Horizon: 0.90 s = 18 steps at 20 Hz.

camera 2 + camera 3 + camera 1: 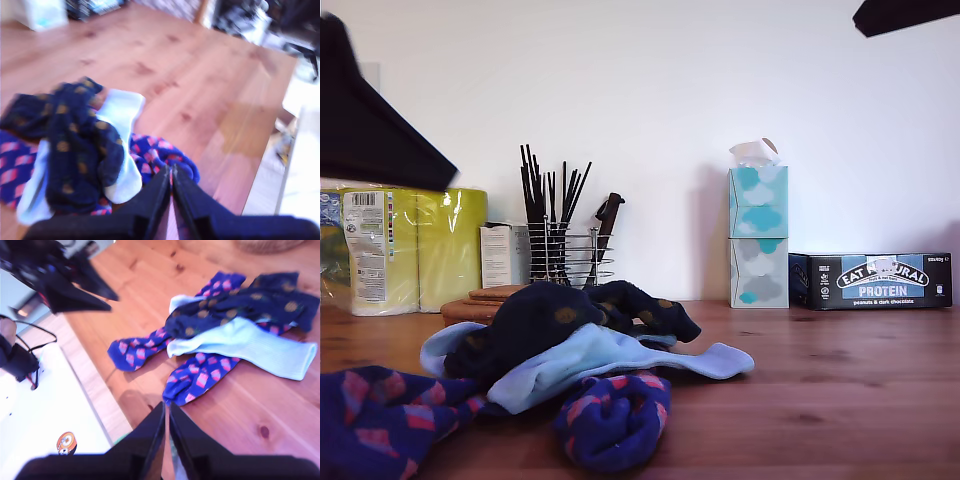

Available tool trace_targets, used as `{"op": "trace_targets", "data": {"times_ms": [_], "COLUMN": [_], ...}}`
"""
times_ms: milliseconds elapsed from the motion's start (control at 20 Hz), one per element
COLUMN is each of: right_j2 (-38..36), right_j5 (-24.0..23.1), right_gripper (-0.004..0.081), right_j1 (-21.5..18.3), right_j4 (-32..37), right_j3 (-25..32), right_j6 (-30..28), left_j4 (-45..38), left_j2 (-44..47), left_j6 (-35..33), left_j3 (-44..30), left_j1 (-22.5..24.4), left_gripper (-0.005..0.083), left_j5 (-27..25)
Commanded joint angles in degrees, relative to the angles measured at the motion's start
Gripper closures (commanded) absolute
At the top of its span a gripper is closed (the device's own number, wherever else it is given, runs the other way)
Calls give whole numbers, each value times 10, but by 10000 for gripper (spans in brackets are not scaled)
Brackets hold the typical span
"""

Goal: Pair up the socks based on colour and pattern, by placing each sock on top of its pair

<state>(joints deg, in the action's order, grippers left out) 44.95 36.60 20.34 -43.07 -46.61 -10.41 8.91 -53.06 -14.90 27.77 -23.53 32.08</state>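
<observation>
my first hand (pixel 171 172) closed, box (pixel 880 281) reads "eat natural protein"

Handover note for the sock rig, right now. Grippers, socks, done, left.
My first gripper: shut, empty, above the pile's edge.
My second gripper: shut, empty, short of the pile.
Socks: all in one tangled heap on the wooden table; navy spotted socks on top, pale blue socks under them, blue-purple diamond socks lowest.
Done: no pair stacked.
Left: separate the heap and pair everything.
</observation>
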Motion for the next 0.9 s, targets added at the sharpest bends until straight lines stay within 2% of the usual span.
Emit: {"op": "trace_targets", "data": {"times_ms": [0,100,250,400,600,750,850], "right_j2": [-2,-10,-18,-20,-20,-20,-20], "right_j5": [-7,-34,-52,-59,-59,-59,-59], "right_gripper": [782,782,782,782,782,782,782], "right_j1": [0,0,0,0,0,0,0], "right_j4": [-3,-5,-5,5,16,21,21], "right_j3": [0,0,0,0,0,0,0], "right_j6": [-13,-42,-51,-51,-51,-51,-51], "left_j4": [-22,-40,-44,-19,26,33,33], "left_j2": [-42,-96,-176,-246,-296,-314,-325], "left_j6": [-13,-32,-34,-36,-54,-62,-63], "left_j3": [15,37,87,134,165,165,165], "left_j1": [-15,-35,-57,-70,-87,-91,-91], "left_gripper": [232,232,242,297,300,407,531], "left_j5": [-30,-73,-103,-107,-109,-123,-132]}}
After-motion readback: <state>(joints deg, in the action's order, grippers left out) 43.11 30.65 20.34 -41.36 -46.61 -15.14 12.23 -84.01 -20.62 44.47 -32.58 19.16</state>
